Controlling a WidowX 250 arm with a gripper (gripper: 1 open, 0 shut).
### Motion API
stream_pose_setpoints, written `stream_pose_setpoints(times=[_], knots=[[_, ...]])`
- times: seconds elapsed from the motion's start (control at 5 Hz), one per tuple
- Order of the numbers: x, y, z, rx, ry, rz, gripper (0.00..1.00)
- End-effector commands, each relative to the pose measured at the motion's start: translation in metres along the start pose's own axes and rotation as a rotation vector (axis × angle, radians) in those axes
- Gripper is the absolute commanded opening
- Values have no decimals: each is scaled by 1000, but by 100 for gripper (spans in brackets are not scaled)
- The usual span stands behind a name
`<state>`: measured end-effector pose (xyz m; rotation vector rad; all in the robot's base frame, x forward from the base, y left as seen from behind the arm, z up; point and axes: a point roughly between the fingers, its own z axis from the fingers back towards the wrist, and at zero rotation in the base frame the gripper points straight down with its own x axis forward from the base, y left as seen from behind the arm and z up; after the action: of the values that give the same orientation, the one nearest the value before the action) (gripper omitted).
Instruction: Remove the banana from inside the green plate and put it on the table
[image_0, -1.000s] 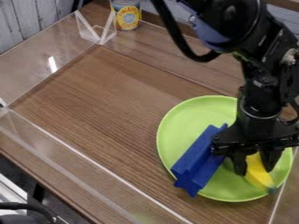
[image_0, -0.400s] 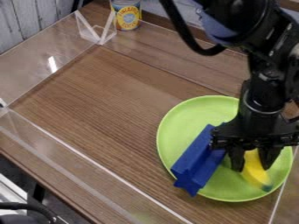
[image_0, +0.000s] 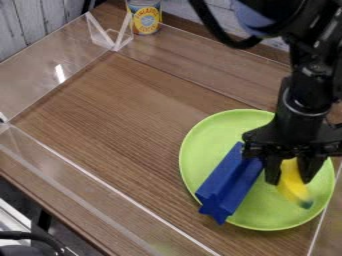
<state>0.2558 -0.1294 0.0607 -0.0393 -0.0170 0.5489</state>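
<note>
One object mattered to me at this point, the banana (image_0: 295, 186), and it sat in the lower right of the frame, caught between the fingers of the gripper (image_0: 291, 177), which were closed on its upper end. Its lower tip hung down toward the right half of the green plate (image_0: 221, 132); I could not tell whether that tip had fully cleared the plate's surface or was just brushing it. The gripper pointed straight down from the dark arm that filled the upper right of the picture. Just left of the banana, a blue block (image_0: 229, 182) lay slanted across the plate's lower left rim, its far end spilling over onto the table (image_0: 120, 110). I judged the step in hand to be the lift: the grasp looked made, and the fruit was being taken off the plate but had not yet left its outline. What the next move called for, as I read it, was enough height to pass over the shallow rim and the blue block, then a carry toward the bare wood in the middle or left of the frame, well apart from the plate, before lowering and releasing. The clear wall at the lower right stood close, so I would have steered away from that edge. A can with a yellow and blue label at the top of the frame was far from any of this.
</note>
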Motion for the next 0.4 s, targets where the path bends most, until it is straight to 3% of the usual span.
stream_pose_setpoints(times=[0.0, 0.2], knots=[[6, -10, 30, -62, -54, -29, 0], [10, -8, 44, -62, -62, -45, 0]])
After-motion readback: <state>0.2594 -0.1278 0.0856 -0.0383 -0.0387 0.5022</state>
